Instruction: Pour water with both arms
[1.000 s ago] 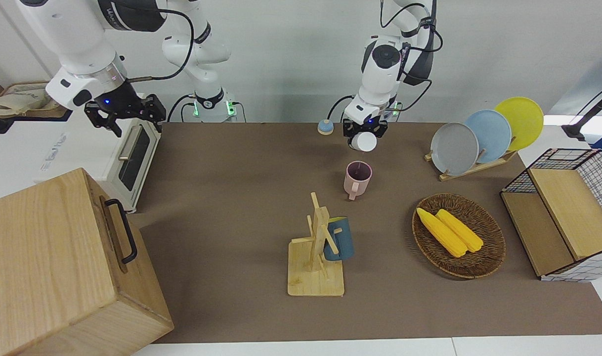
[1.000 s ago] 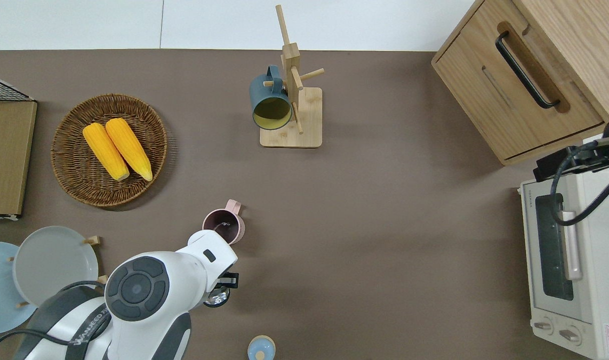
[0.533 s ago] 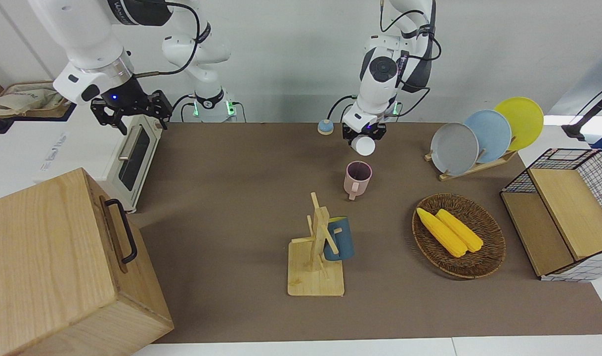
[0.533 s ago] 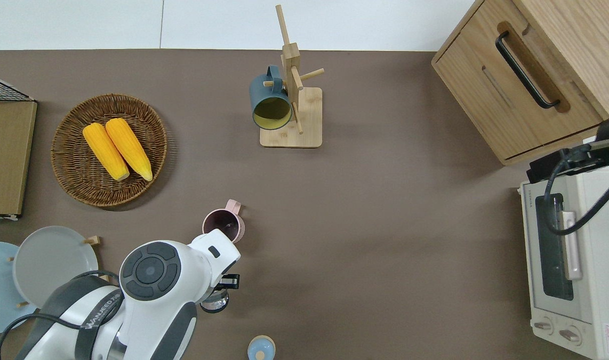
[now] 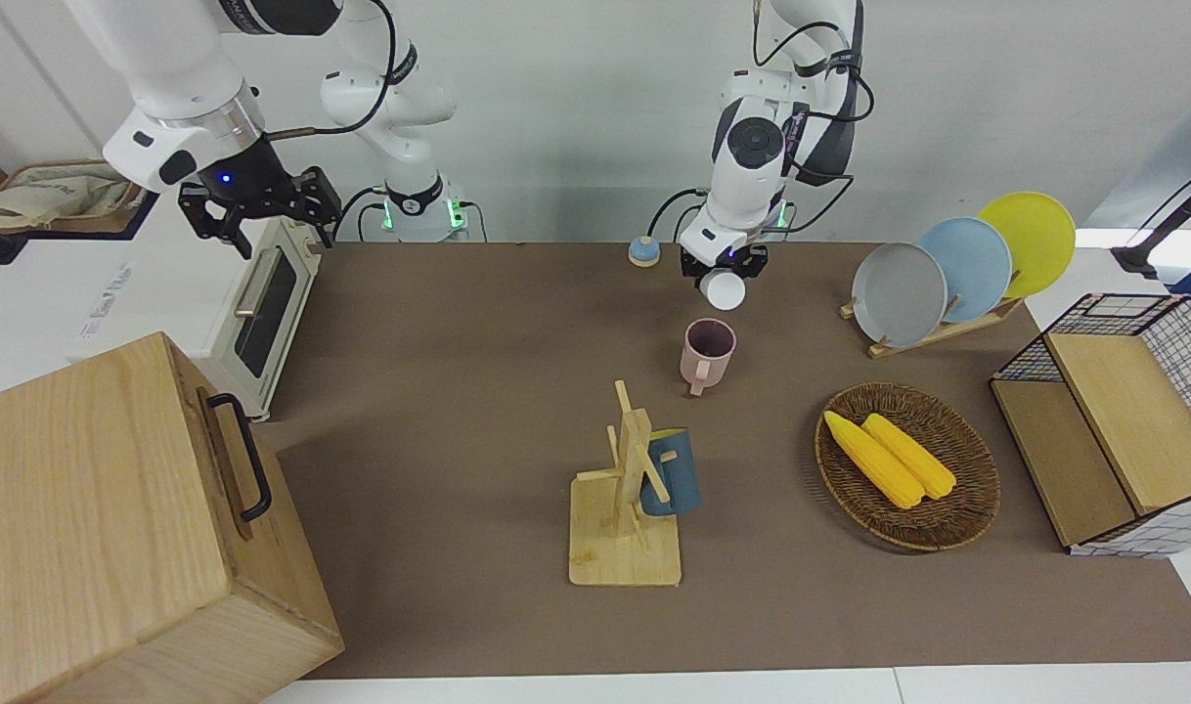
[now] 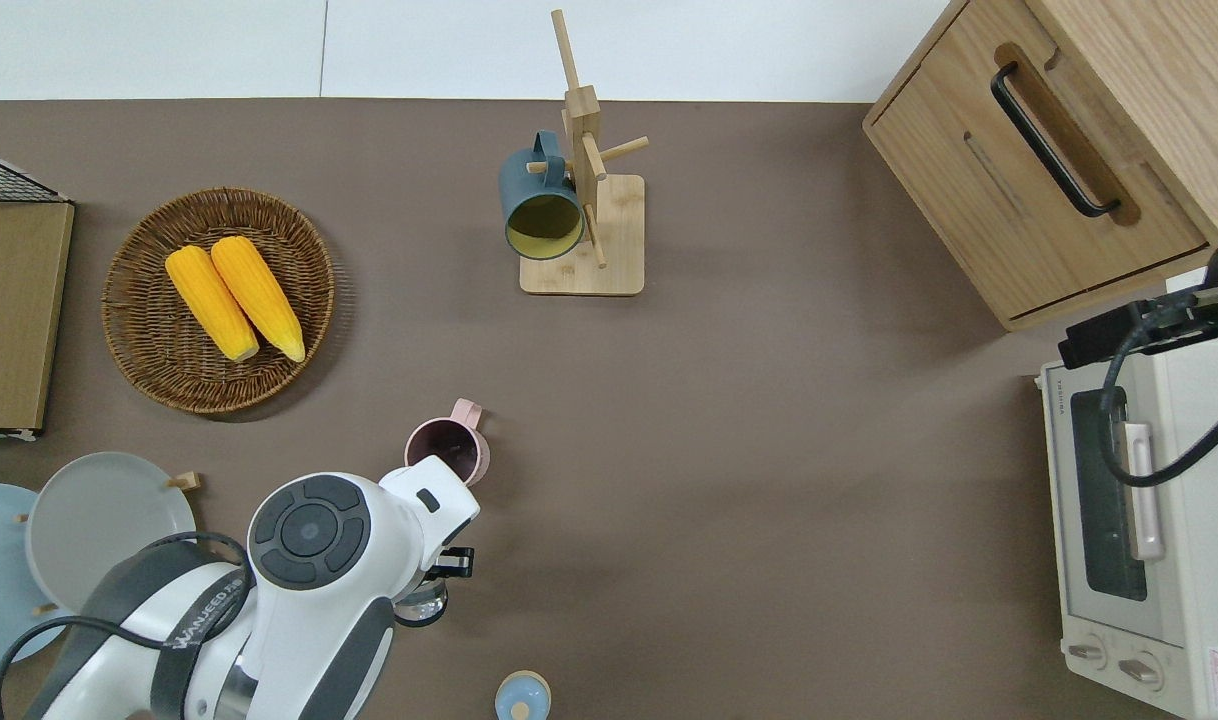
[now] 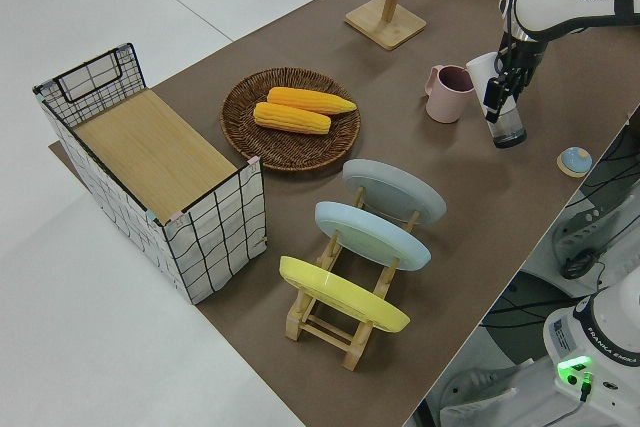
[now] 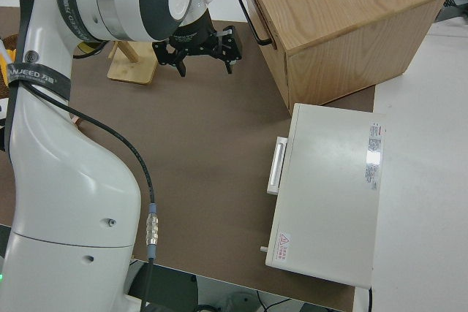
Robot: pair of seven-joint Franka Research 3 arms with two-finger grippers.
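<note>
My left gripper point(image 5: 723, 269) is shut on a clear bottle point(image 7: 508, 125) with a white end point(image 5: 725, 290). It holds the bottle just above the table, next to the pink mug point(image 5: 707, 352) and on its side nearer to the robots. From above, the bottle point(image 6: 419, 605) is mostly hidden under the left arm, and the mug point(image 6: 447, 450) stands upright with its handle pointing away from the robots. My right gripper point(image 5: 253, 210) is open and empty, up in the air over the toaster oven's point(image 6: 1134, 530) corner beside the wooden cabinet point(image 6: 1049, 160). It also shows in the right side view point(image 8: 197, 52).
A small blue lid point(image 5: 641, 251) lies near the robots' edge. A wooden mug tree point(image 5: 627, 508) holds a blue mug point(image 5: 670, 474). A wicker basket point(image 5: 967, 508) holds two corn cobs. A plate rack point(image 5: 948, 274) and a wire crate point(image 5: 1124, 420) stand at the left arm's end.
My left gripper has barely moved, still holding the bottle beside the pink mug. My right gripper has shifted slightly above the toaster oven, still open.
</note>
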